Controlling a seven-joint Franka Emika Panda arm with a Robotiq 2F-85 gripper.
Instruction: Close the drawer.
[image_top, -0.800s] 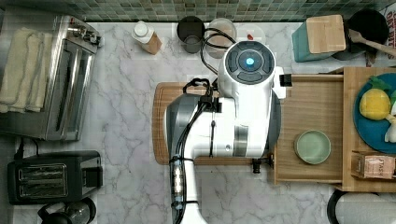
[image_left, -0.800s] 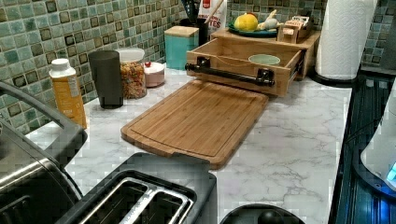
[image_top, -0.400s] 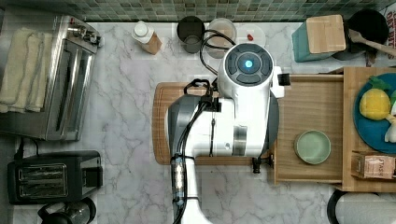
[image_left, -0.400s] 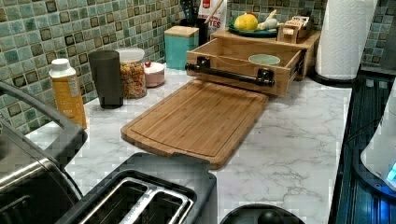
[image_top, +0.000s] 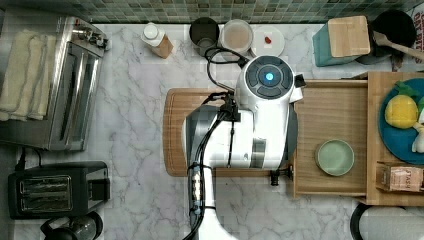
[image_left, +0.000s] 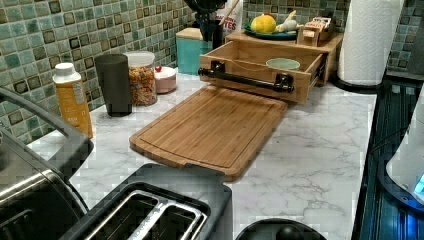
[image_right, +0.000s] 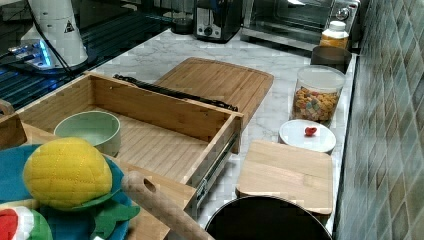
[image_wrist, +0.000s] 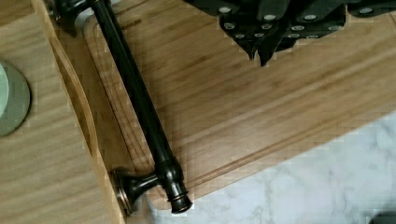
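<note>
One drawer is standing pulled out over the cutting board, so I am bringing the gripper, fingertips nearly together and holding nothing, squarely against its handle.

Light-wood drawer (dark handle), pale green bowl, white-grey marble counter
</note>
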